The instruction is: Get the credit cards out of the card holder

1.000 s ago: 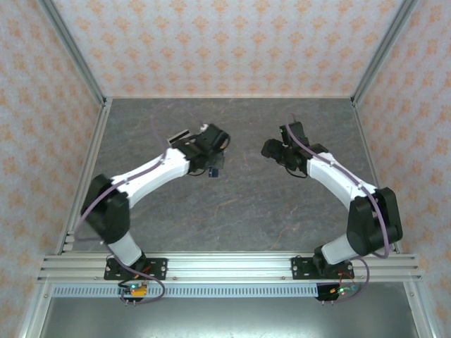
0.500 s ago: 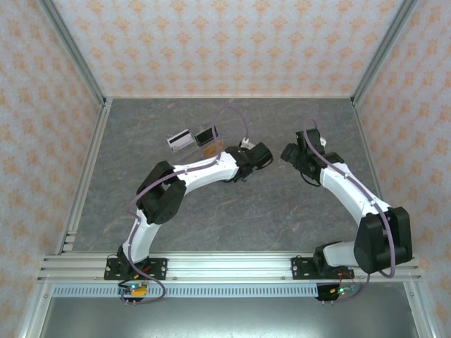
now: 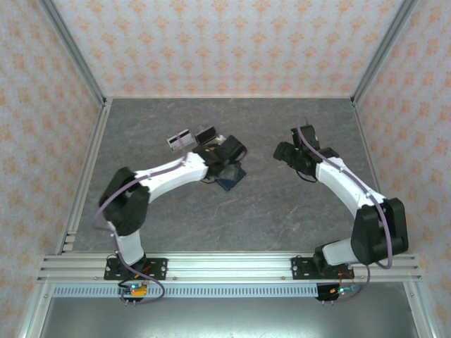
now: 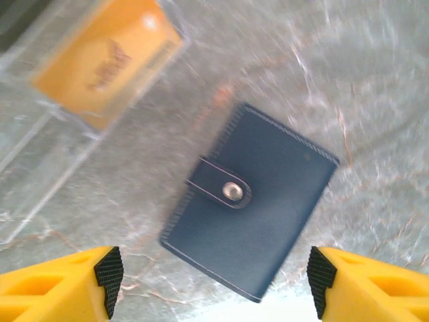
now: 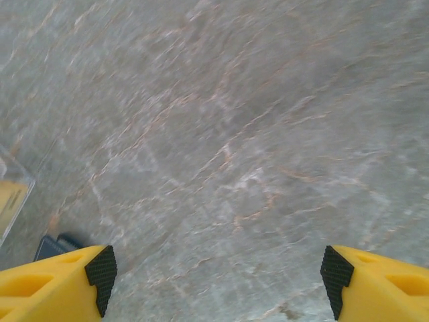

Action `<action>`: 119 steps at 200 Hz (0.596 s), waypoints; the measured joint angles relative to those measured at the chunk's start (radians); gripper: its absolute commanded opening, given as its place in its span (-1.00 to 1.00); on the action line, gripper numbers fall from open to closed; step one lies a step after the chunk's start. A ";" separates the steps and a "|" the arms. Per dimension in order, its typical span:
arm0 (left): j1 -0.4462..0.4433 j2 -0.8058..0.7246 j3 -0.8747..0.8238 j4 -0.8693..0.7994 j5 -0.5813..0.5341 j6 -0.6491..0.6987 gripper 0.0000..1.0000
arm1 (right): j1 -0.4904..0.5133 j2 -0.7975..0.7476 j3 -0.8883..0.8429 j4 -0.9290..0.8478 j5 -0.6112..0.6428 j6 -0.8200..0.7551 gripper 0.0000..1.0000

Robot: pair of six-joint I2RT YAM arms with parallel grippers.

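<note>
Left gripper [image 4: 214, 278]: jaws spread wide, nothing between them, hovering over the card holder [image 4: 251, 228]. Right gripper [image 5: 216, 282]: also spread and empty, over bare worktop [image 5: 255, 134], well to the right of the holder.

Card holder: lies flat on the worktop, closed, turned at a slant to my jaws, just beside the clear acrylic stand [image 4: 27, 144]. Dark navy, leather-like face, pale stitching round the edge, slightly rounded corners. Closing tab [image 4: 226, 190] folded over, its metal snap fastened. No cards visible in it while shut. One orange card [image 4: 107, 60] sits in the stand, glossy, with dark print too blurred to read.

Step in hand, as I judge it: get the holder open.
- Come down square to the long edges, not the slant; turn the wrist first.
- Pin the body with one gripper and lift the tab with the other; a thin wallet will likely skate on this smooth marbled stone if pushed sideways.
- Catch the tab at its free tip, not on the snap, which is hard and rounded and may slip.
- Keep clear of the stand; it is light-looking and close.
</note>
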 measured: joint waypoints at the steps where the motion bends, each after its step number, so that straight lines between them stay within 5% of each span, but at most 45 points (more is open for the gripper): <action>1: 0.003 -0.004 -0.004 0.003 0.000 -0.002 0.59 | 0.003 0.003 0.002 0.000 -0.001 -0.002 0.65; 72: 0.170 -0.325 -0.258 0.102 -0.093 -0.133 1.00 | 0.332 0.348 0.268 -0.030 -0.046 -0.075 0.72; 119: 0.238 -0.420 -0.322 0.107 -0.134 -0.177 1.00 | 0.425 0.520 0.425 -0.116 -0.035 -0.134 0.71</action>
